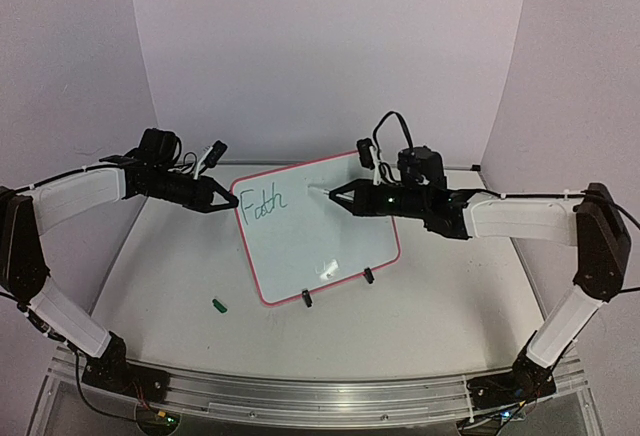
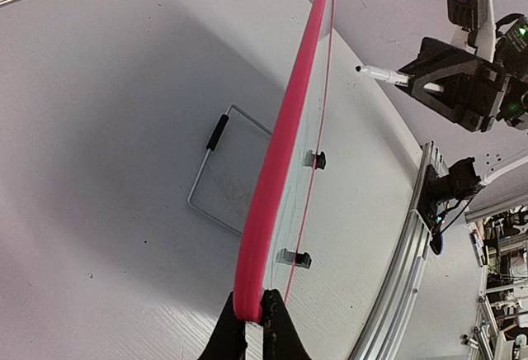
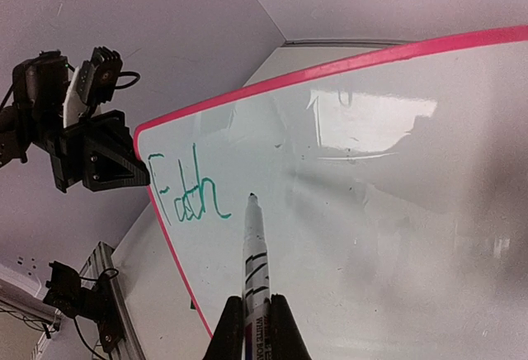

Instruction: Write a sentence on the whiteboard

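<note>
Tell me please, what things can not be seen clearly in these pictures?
- Top view: small green object on the table, too small to identify.
- Left wrist view: whiteboard seen edge-on, its writing hidden.
- Right wrist view: marker label partly hidden by the right hand; tip contact unclear.

White arm shells (image 1: 78, 196), black joints (image 1: 600, 236), cables (image 1: 390, 121)

Bright, even overhead light. Glare patch on whiteboard (image 3: 371, 203) beyond right gripper (image 3: 252, 304) jaws; soft shadows; wrist views bowed at edges.
</note>
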### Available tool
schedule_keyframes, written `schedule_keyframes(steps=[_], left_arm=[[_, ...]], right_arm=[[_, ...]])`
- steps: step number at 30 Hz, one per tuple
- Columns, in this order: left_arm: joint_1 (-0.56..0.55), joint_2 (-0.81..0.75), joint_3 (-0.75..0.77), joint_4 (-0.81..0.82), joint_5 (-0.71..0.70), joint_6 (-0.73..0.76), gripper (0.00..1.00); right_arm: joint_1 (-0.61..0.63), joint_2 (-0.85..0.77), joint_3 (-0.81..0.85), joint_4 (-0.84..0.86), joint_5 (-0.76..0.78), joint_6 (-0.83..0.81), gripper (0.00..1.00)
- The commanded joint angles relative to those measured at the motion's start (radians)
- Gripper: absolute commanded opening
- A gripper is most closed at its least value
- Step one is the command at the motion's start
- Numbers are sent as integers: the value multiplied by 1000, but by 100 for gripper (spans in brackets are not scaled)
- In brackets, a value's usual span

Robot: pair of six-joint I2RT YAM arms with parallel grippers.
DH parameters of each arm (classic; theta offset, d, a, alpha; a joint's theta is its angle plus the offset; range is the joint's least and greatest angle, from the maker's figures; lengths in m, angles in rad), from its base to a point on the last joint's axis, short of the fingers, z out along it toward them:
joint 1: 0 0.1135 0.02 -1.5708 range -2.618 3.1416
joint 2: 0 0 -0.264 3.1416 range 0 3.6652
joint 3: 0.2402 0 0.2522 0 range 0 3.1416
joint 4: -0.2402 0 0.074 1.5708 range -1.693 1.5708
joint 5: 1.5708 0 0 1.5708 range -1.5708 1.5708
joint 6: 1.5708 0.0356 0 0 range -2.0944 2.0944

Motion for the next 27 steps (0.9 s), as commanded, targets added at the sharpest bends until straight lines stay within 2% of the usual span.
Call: schedule_keyframes(steps=[1,14,27], left_arm=[[-43,31,2,-73,-53,77,0],[-43,39,4,-73,-52,77,0],[-43,40,5,-77,-54,79,0]], right_arm=[[-7,38,44,47,-33,16,0],[-7,88,82,47,14,23,0],[-7,123,96,35,-51,13,0]])
